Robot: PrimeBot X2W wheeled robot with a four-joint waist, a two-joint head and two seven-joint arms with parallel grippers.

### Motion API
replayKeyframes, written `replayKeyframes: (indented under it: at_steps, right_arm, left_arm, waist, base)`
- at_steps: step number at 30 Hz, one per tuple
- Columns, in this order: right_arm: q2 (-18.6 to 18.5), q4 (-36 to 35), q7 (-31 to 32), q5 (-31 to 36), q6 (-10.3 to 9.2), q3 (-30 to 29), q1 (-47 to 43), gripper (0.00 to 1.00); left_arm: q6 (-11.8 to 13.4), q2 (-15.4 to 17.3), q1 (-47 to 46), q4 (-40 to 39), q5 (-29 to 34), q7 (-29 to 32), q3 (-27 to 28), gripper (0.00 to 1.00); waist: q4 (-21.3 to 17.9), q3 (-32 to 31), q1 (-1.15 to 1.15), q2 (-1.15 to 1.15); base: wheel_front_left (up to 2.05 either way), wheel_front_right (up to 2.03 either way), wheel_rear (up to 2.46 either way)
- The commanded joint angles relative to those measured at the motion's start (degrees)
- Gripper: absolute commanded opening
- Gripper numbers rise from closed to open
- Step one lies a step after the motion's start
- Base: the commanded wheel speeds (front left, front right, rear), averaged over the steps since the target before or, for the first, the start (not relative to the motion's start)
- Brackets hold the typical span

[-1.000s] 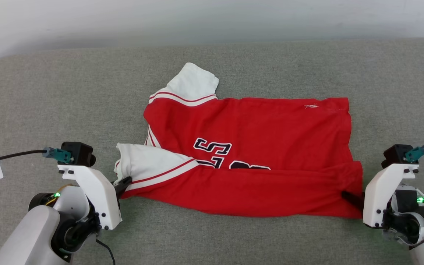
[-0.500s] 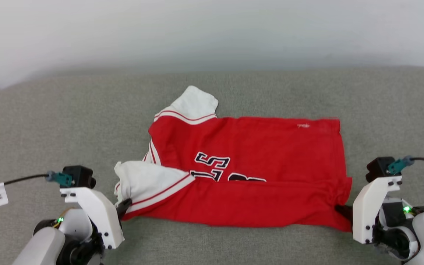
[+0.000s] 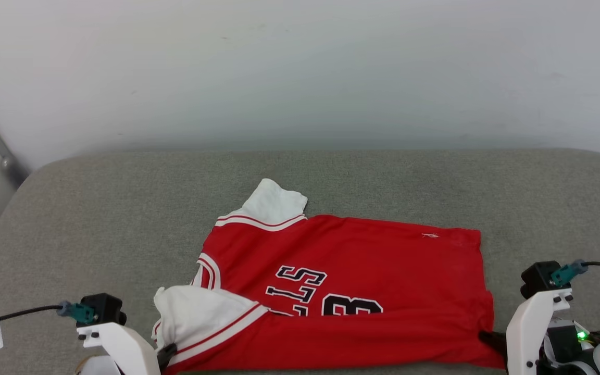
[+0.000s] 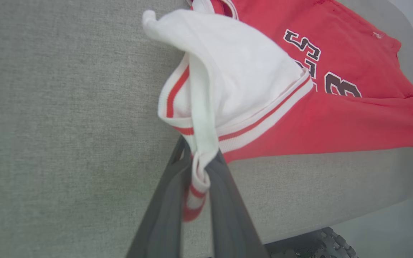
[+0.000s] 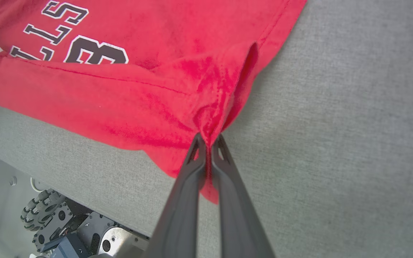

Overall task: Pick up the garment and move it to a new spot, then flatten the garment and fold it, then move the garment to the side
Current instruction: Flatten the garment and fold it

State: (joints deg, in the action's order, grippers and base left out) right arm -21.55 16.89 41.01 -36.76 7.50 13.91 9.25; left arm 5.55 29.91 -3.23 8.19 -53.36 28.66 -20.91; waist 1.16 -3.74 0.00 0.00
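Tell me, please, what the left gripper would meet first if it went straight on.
The garment: its white sleeve, whose striped edge the left gripper is shut on, bunches up directly ahead.

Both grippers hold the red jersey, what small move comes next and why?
Probably open both grippers and let the held corners go. The left gripper is shut on the white striped sleeve of the red short-sleeved jersey, the right gripper on its bunched red hem corner, and the near strip lies doubled partly over the lettering.
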Motion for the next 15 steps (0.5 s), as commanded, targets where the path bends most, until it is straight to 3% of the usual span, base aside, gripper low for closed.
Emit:
replayKeyframes:
  at_steps: [1, 5, 6, 7, 8, 9, 10, 15]
  right_arm:
    - [-0.2, 0.1, 0.5, -0.5, -0.01, -0.7, -1.5, 0.0]
    - [0.0, 0.9, 0.8, 0.0, -0.02, -1.7, -3.9, 0.0]
    - [0.3, 1.1, 0.5, 0.1, -0.01, -1.8, -4.3, 0.12]
    - [0.5, 1.1, 0.0, 0.2, -0.01, -1.9, -4.6, 0.49]
    - [0.7, 1.2, -0.7, 0.3, -0.02, -2.1, -5.0, 1.0]
    - [0.8, 1.1, -1.5, 0.6, -0.01, -2.2, -5.4, 1.0]
    - [1.1, 0.2, -3.9, 1.2, -0.01, -2.4, -5.5, 1.0]
    - [1.7, -2.2, -14.2, 4.5, -0.02, -3.5, -4.7, 1.0]
  left_arm:
    - [0.7, 0.4, 1.7, -0.7, -0.4, 0.3, 0.4, 0.0]
    - [1.0, -0.3, 4.0, -1.1, -2.0, 1.7, -0.2, 0.0]
    - [0.8, -0.5, 4.0, -1.1, -2.0, 1.5, -0.2, 0.0]
    - [0.6, -0.6, 3.7, -0.8, -1.9, 1.0, -0.1, 0.0]
    - [0.5, -1.0, 3.6, -0.2, -2.0, 0.8, -0.3, 0.05]
    - [0.2, -1.3, 3.2, 0.3, -2.0, 0.6, -0.5, 0.38]
    - [0.0, -1.7, 1.9, 1.1, -1.4, -0.7, -0.2, 1.0]
    - [-0.5, -2.3, -1.5, 2.5, 0.7, -5.4, 0.9, 1.0]
  waist:
    - [0.1, -0.2, 0.0, 0.0]
    - [0.3, -0.1, 0.0, 0.0]
    - [0.3, 0.1, 0.0, 0.0]
    - [0.3, 0.2, 0.0, 0.0]
    - [0.3, 0.4, 0.0, 0.0]
    - [0.3, 0.5, 0.0, 0.0]
    - [0.0, 0.8, 0.0, 0.0]
    - [-1.1, 1.4, 0.0, 0.0]
  base:
    - [0.0, 0.0, 0.0]
    - [0.0, 0.0, 0.0]
    - [0.0, 0.0, 0.0]
    - [0.0, 0.0, 0.0]
    - [0.0, 0.0, 0.0]
    - [0.0, 0.0, 0.0]
    - [0.0, 0.0, 0.0]
    - [0.0, 0.0, 0.0]
